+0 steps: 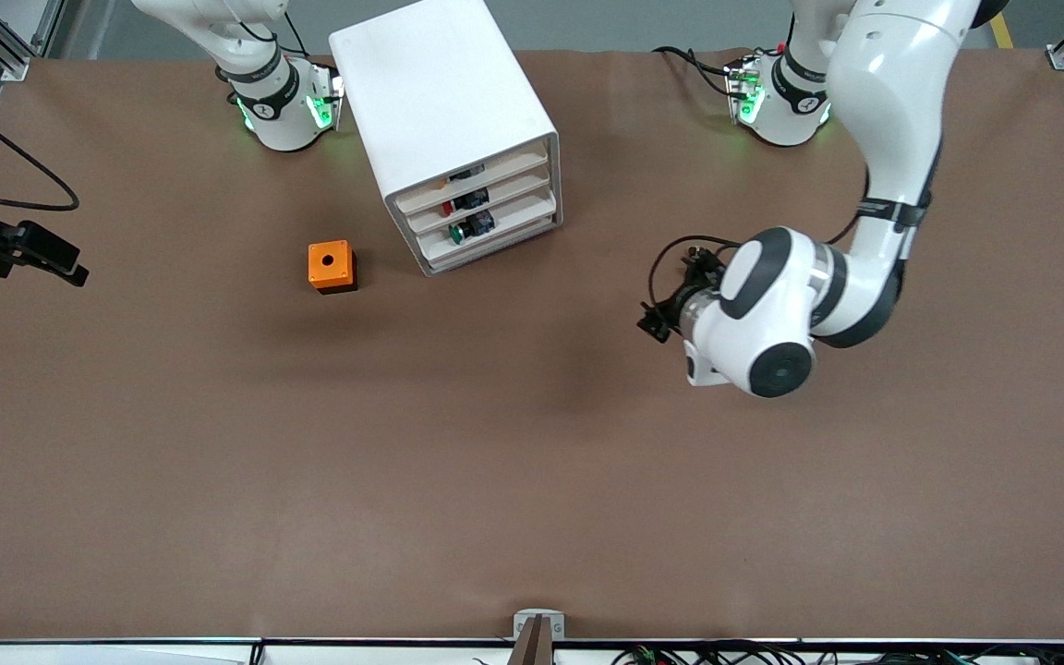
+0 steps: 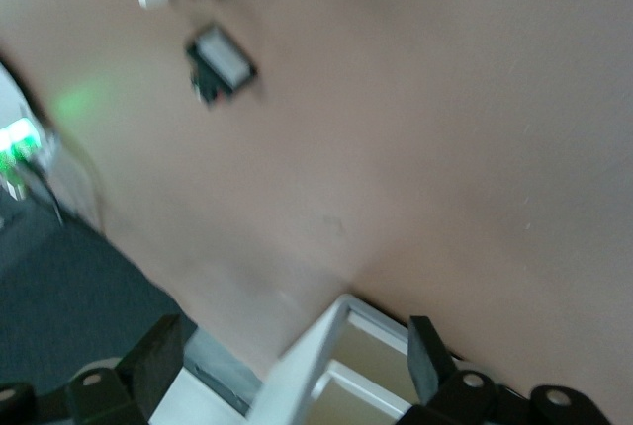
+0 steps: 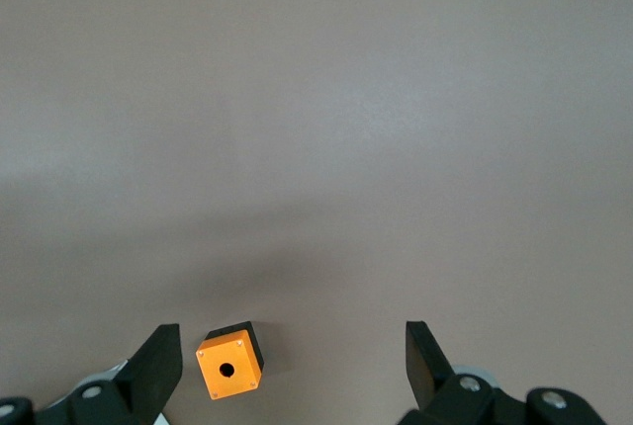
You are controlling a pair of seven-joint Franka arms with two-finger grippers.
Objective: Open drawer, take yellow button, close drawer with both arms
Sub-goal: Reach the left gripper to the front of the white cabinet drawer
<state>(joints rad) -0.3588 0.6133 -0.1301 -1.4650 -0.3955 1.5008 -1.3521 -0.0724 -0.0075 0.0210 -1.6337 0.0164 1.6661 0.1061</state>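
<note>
My left gripper (image 2: 297, 356) hangs spread wide and empty over bare table near the white cabinet (image 1: 447, 120). My right gripper (image 3: 294, 356), equally wide and empty, hangs at its own end of the table. The drawer (image 1: 477, 181) is shut; the button (image 1: 441, 185) sits inside. An orange cube (image 1: 330, 264) stands nearby.

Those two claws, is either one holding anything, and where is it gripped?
Nothing is held. The left claw hangs open over the table near the cabinet; the right claw is open above the table, to one side of the orange cube.
</note>
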